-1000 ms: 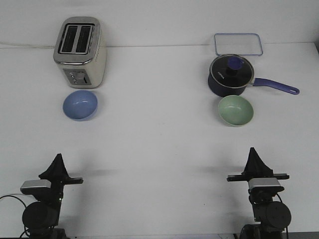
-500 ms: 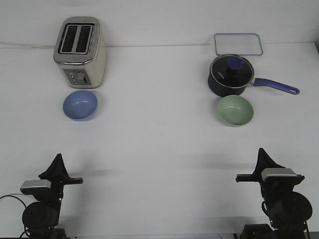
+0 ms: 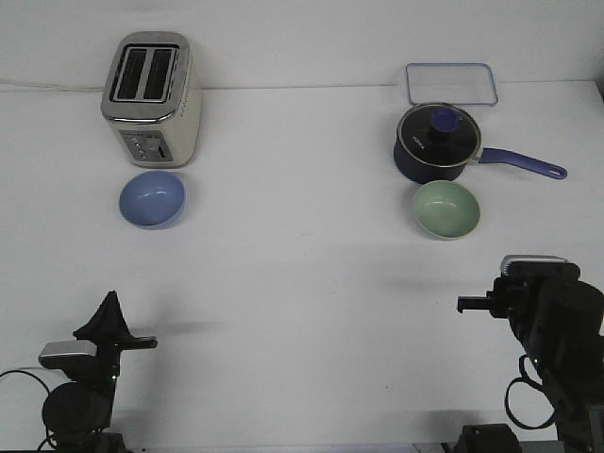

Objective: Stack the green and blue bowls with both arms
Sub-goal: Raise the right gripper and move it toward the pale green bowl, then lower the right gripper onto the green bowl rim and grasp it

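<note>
While both arms sit low along the near edge of the white bench (image 3: 302, 283), the two bowls lie well apart toward the far half. The blue bowl (image 3: 152, 199) rests upright on the left side, just in front of the cream and silver toaster (image 3: 151, 99) that stands near the far left corner — the two look close, though whether they touch cannot be told. The green bowl (image 3: 446, 209) sits upright on the right side, just in front of the dark blue saucepan (image 3: 437, 143), whose lid is on and whose long handle points toward the right edge. Behind the saucepan, at the far edge, lies a clear rectangular lid (image 3: 451, 83) with a blue rim. The left end effector (image 3: 109, 309) is near the near left corner, its black fingers coming together in a point that aims away from the robot; it looks closed and grips nothing. The right end effector (image 3: 491, 304) is near the near right corner, raised and turned so that its wrist block faces the camera — its fingers are hidden, so I cannot tell whether it is released or clenched. Neither end effector touches a bowl; both are well apart from them.
</note>
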Tool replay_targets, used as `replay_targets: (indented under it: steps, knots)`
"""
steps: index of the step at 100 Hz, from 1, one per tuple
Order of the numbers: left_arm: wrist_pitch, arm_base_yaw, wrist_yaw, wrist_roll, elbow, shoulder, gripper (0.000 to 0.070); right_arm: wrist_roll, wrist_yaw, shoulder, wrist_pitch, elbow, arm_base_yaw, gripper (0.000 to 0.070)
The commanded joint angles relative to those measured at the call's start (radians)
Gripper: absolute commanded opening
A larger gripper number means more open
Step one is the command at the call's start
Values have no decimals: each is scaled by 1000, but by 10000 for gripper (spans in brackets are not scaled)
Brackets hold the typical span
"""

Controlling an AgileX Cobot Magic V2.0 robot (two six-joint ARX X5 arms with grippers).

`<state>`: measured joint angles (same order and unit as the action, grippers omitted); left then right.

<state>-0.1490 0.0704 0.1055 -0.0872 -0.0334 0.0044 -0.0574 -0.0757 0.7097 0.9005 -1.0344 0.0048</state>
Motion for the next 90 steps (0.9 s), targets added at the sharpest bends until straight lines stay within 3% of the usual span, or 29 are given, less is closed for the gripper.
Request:
replay_targets:
  steps: [1,41,49,60,66,90]
  knots:
    - [-10,0,-1,15,19,-1,11,-12,-1,16,10,-24,-2,4]
    - [-10,0,-1,15,19,-1,11,-22,-2,37,47,-26,-2,11]
    - [-10,0,-1,15,19,-1,11,-22,-2,37,59,-26,-2,96]
    - [-10,0,-1,15,19,-1,11,-25,-3,37,81,-26,-2,351]
    - [-10,0,-1,15,19,-1,11,-25,-3,37,94,-26,-2,438]
    - [-10,0,-1,15,19,-1,11,-27,-4,45,87,-26,-2,458]
